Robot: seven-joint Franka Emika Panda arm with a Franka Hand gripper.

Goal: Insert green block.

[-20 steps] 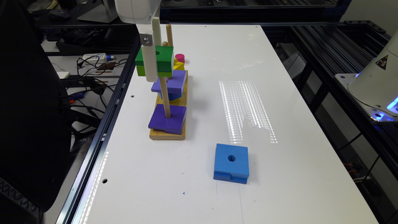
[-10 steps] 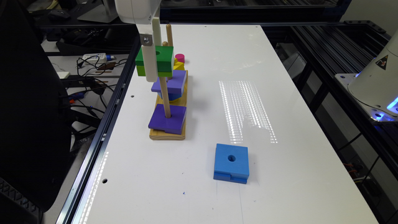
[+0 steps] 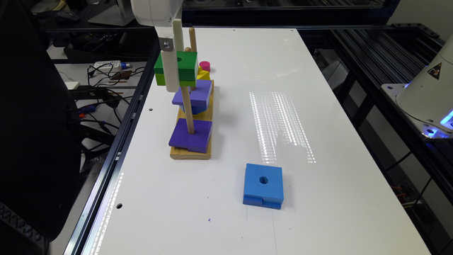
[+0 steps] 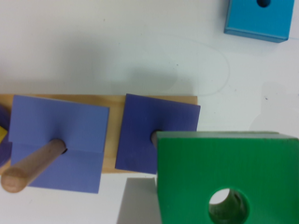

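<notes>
The green block (image 3: 187, 66), dark green over lime, hangs high above the wooden base (image 3: 190, 153), level with the top of the near peg (image 3: 187, 109). My gripper (image 3: 178, 72) is shut on it, one white finger lying down its side. That peg's shaft shows below the block and runs down into a purple square block (image 3: 191, 137). In the wrist view the green block (image 4: 224, 161) is close up, its round hole (image 4: 228, 205) dark inside, and it overlaps the edge of the darker purple block (image 4: 156, 133).
A second purple block (image 3: 194, 94) sits on the middle peg (image 4: 35, 163) over other pieces. Pink (image 3: 204, 65) and yellow (image 3: 203, 75) pieces sit further back by a tall peg (image 3: 192, 37). A blue square block (image 3: 263, 185) lies on the white table (image 3: 336, 198). The table's edge rail runs close by on the exterior view's left.
</notes>
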